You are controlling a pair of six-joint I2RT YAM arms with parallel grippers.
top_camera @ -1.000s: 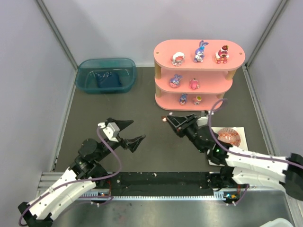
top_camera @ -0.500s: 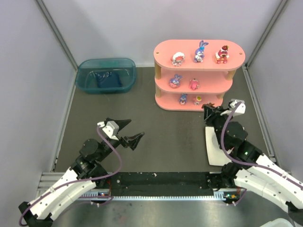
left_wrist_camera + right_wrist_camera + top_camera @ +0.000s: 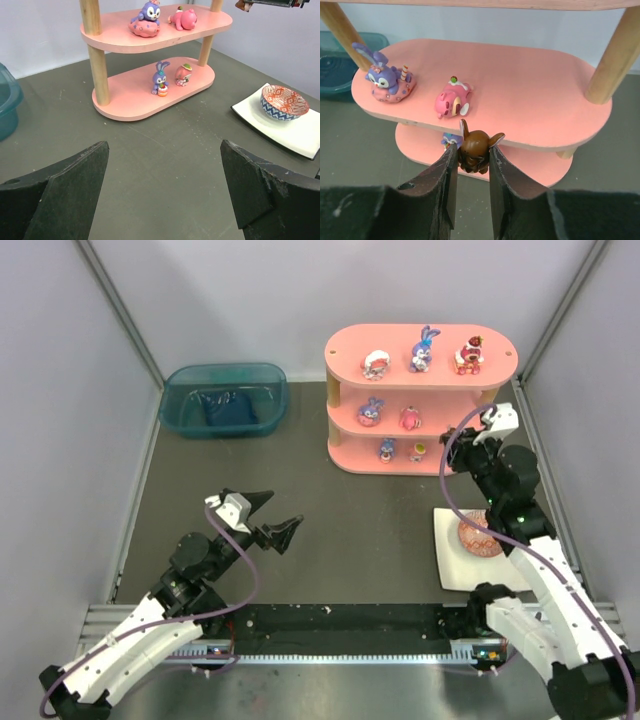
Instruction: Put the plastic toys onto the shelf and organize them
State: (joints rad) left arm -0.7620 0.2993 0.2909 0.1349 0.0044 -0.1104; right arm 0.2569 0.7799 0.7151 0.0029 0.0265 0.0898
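The pink three-tier shelf (image 3: 433, 387) stands at the back right and bears several small toys, among them a purple-blue bunny (image 3: 424, 348) on the top board. My right gripper (image 3: 460, 454) is at the shelf's right front, level with the middle board (image 3: 535, 95). It is shut on a small brown long-eared figurine (image 3: 476, 146), held just in front of that board's edge. A purple bunny toy (image 3: 387, 77) and a pink toy (image 3: 452, 98) stand on that board. My left gripper (image 3: 278, 511) is open and empty over the table, left of the shelf (image 3: 150, 40).
A red-orange patterned bowl (image 3: 480, 535) sits on a white square plate (image 3: 450, 562) below my right arm; it also shows in the left wrist view (image 3: 284, 102). A teal translucent bin (image 3: 225, 398) stands at the back left. Grey walls close in the table.
My right arm has swung from the table's middle to the right and up to the shelf's front, carrying the brown figurine. The left arm has barely moved.
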